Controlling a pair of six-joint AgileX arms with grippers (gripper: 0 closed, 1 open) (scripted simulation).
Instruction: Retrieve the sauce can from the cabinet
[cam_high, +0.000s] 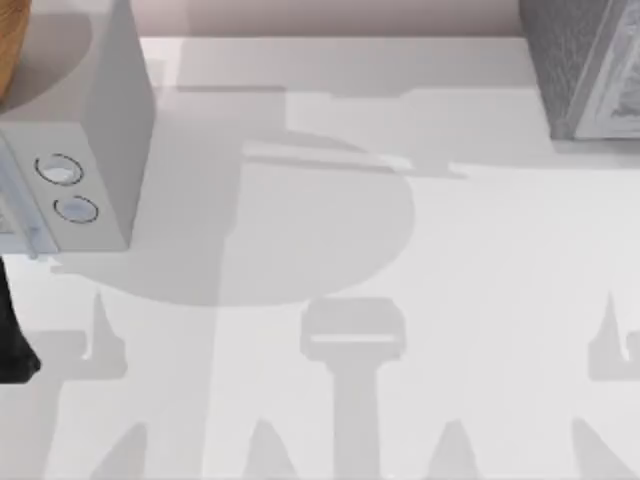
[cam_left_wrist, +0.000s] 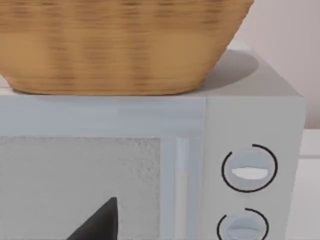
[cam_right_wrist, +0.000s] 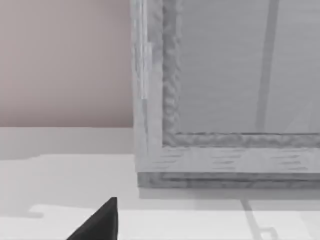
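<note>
The cabinet (cam_high: 585, 65), a dark grey speckled box, stands at the table's far right corner. Its lighter framed panel front (cam_right_wrist: 235, 70) is close in front of my right wrist camera and looks closed. A dark tip of my right gripper (cam_right_wrist: 100, 225) shows low in that view, short of the cabinet's base. The sauce can is hidden or out of view. My left arm (cam_high: 12, 335) is at the table's left edge. A dark tip of my left gripper (cam_left_wrist: 100, 225) faces the white box with two round dials (cam_left_wrist: 247, 170).
The smooth white box with dials (cam_high: 70, 190) stands at the far left and carries a woven basket (cam_left_wrist: 115, 45) on its top. White table surface (cam_high: 400, 300), crossed by arm shadows, spreads between the two boxes. A pinkish wall (cam_right_wrist: 65, 60) runs behind.
</note>
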